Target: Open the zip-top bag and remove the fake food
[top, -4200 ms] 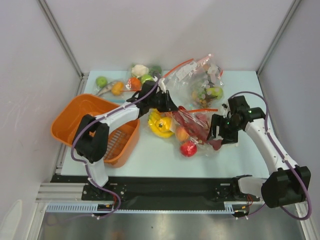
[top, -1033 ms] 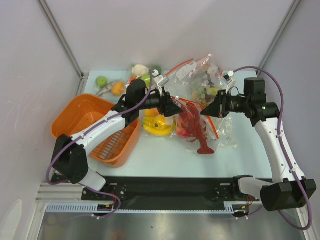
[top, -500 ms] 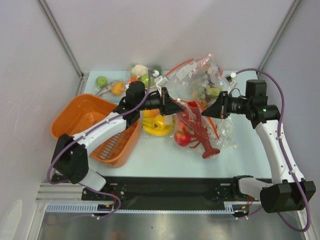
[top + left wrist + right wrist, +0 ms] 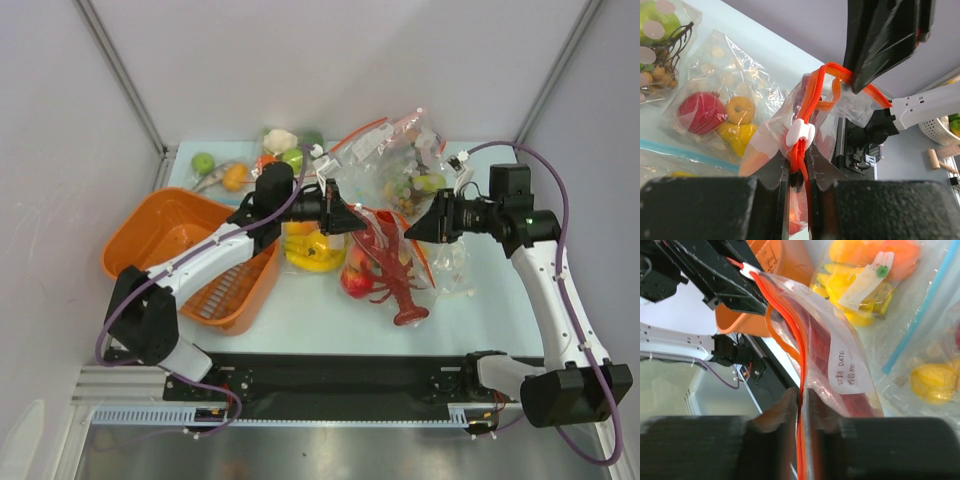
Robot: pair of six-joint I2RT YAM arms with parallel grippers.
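Observation:
The zip-top bag (image 4: 418, 262) hangs stretched between both grippers above the table's middle. Its orange-red zip strip (image 4: 812, 95) carries a white slider (image 4: 800, 132). My left gripper (image 4: 350, 220) (image 4: 799, 172) is shut on the strip just below the slider. At the strip's other end, my right gripper (image 4: 420, 228) (image 4: 803, 400) is shut on the strip beside the bag's white date label (image 4: 845, 365). The fake food sags low in the bag: a dark-red lobster (image 4: 393, 268) (image 4: 860, 407) and a red apple (image 4: 355, 284). Its tail end reaches the table.
An orange basket (image 4: 150, 240) sits at the left under my left arm. The blue-zip bag with yellow bananas (image 4: 315, 250) lies beside it. Another clear bag with a green apple (image 4: 415, 180) lies behind. Cauliflower (image 4: 280, 140) and loose fruits (image 4: 203, 162) line the back edge.
My left gripper has closed on the zip strip. The lobster has slid lower toward the front, and a red apple still shows beside it. The right arm has risen.

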